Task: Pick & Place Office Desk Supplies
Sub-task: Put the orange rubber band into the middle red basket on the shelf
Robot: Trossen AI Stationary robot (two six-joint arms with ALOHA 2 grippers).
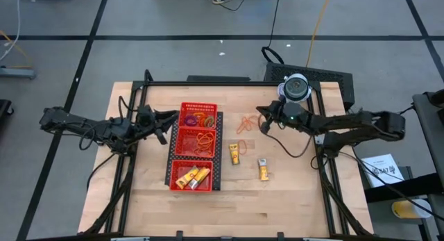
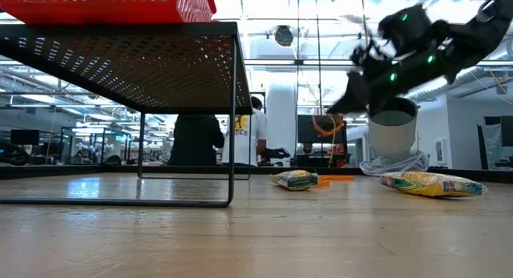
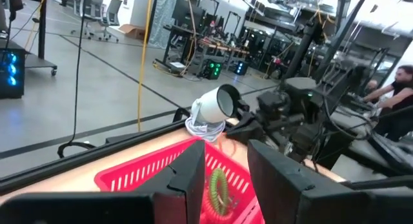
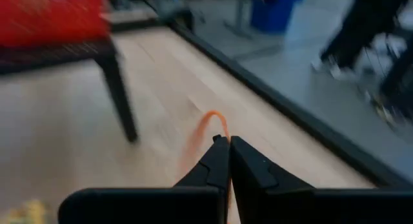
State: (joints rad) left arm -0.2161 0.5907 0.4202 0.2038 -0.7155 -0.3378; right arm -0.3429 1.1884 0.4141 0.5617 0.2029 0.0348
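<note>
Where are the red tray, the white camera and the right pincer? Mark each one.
red tray point(image 1: 177, 139): high view, left rim.
white camera point(image 1: 296, 86): high view, round top.
right pincer point(image 4: 226, 145): right wrist view, shut tips pinching an orange rubber band point(image 4: 205, 119).

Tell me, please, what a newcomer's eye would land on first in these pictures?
Likely the red tray mid-table, raised on a dark stand, with orange bands and yellow sticks inside. Next, the right gripper, lifted above the table right of the tray, shut on an orange rubber band.
</note>
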